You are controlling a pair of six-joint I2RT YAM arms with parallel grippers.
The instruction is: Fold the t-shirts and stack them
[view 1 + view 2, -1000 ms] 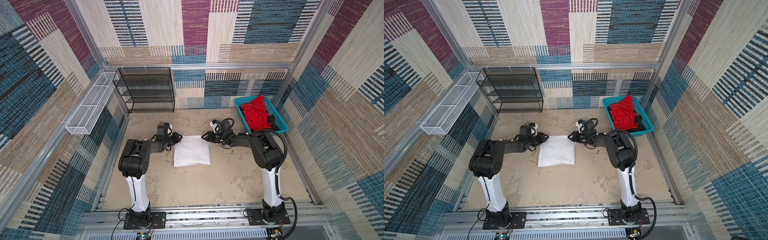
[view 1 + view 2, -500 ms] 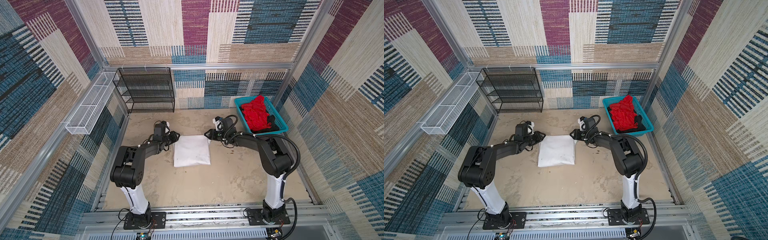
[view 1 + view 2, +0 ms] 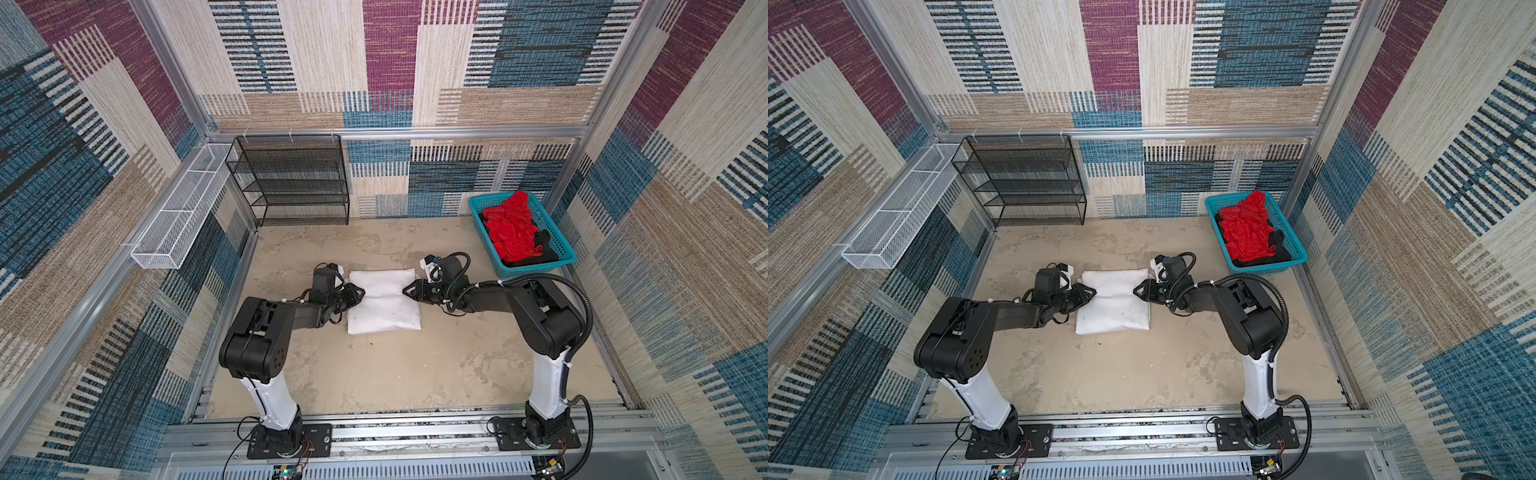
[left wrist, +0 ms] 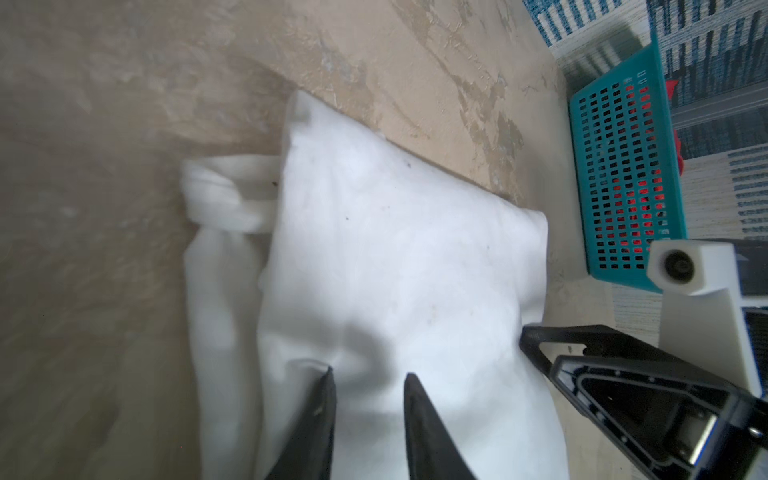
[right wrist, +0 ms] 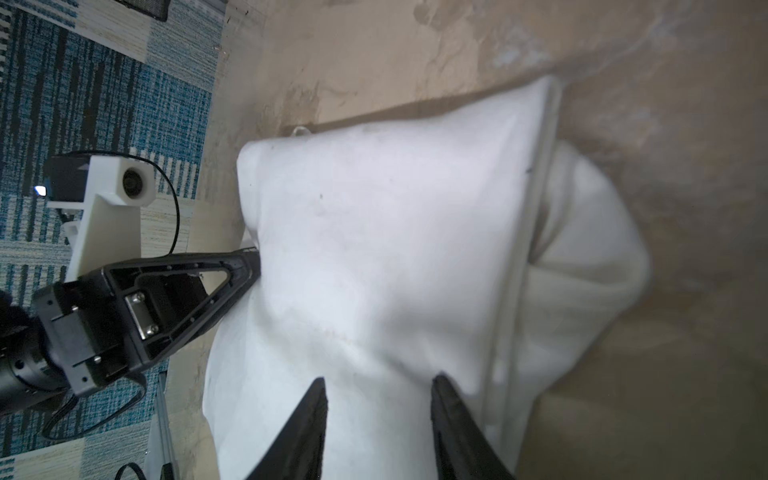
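both my grippers have slid back from the far corners of the folded white t-shirt to the middle of its side edges. my left gripper reaches in low, elbow bent, tips at its left edge. my right gripper mirrors it at the right edge. each stands partly open, clamping nothing i can make out. beyond the white t-shirt's right side, one turquoise basket holds one red t-shirt over one black t-shirt. one black wire rack stands beyond its left side.
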